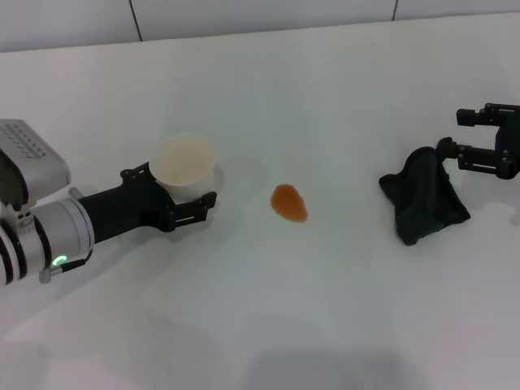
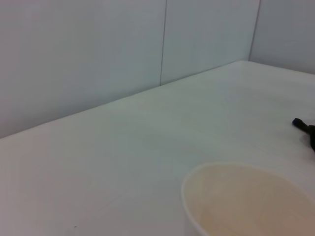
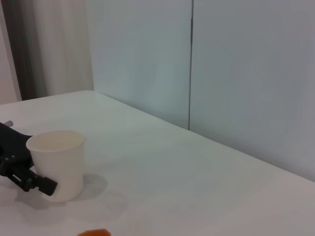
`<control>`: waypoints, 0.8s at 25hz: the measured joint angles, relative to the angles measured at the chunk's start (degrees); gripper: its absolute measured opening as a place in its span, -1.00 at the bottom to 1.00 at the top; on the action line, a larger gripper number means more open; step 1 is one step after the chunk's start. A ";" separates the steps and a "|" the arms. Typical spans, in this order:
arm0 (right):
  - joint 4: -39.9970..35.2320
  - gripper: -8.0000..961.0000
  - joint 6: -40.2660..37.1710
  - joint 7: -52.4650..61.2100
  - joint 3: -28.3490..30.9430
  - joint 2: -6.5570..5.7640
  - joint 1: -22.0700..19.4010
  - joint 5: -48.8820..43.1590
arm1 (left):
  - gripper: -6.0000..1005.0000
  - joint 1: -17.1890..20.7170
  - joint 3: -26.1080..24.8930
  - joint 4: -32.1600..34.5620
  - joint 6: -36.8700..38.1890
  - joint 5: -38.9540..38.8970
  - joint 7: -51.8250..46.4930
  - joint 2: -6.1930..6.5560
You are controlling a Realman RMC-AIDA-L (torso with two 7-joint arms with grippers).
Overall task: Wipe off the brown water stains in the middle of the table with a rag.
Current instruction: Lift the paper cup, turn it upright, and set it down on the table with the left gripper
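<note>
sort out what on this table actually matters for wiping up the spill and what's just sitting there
Part of the job:
- brown water stains, mid-table
- rag, right of the stain, at the right gripper
- table

Not part of it:
- pale cup, left of the stain, upright, between the left gripper fingers

The table [image 1: 341, 81] bears a cup [image 1: 185, 166], brown water stains [image 1: 288, 202] and the rag [image 1: 422, 199].

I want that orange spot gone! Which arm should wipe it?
The right one, probably. Its pincer is at the rag, right of the stain. The left pincer is around the cup.
</note>
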 joint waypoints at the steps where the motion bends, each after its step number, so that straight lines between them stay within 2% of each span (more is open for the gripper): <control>1: 0.03 0.28 -0.02 0.00 0.00 0.00 0.00 0.01 | 0.71 -0.09 0.00 0.01 0.00 0.02 -0.08 0.00; 20: 0.11 0.28 -0.18 0.00 0.00 0.00 0.00 0.66 | 0.73 -0.82 0.04 -1.84 1.85 1.31 -4.89 0.26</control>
